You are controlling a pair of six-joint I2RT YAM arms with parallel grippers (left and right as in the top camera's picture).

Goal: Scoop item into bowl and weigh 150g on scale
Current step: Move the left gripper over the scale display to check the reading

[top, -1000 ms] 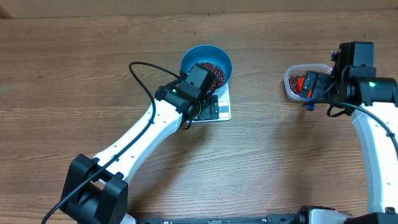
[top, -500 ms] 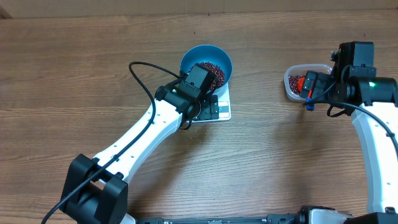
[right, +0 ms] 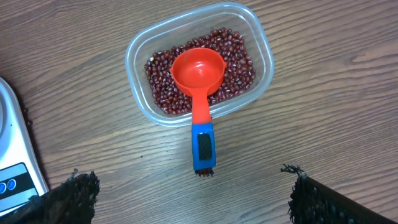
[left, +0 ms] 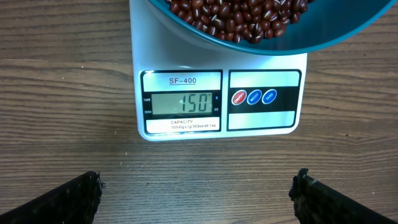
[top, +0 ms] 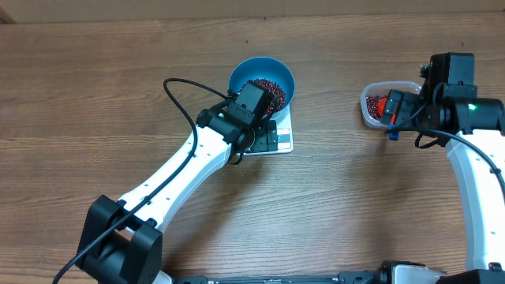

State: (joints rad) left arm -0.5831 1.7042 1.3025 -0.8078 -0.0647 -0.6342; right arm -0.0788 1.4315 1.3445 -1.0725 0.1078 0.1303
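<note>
Right wrist: right gripper (right: 190,184) wide open; apart from scoop (right: 198,71).

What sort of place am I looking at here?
Probably a robotics lab bench, not a kitchen: two white robot arms at a wood-grain table, with a kitchen scale, a blue bowl of red beans and an orange scoop.

Left end effector (left: 196,186) spread wide, right (right: 191,185) likewise
</note>
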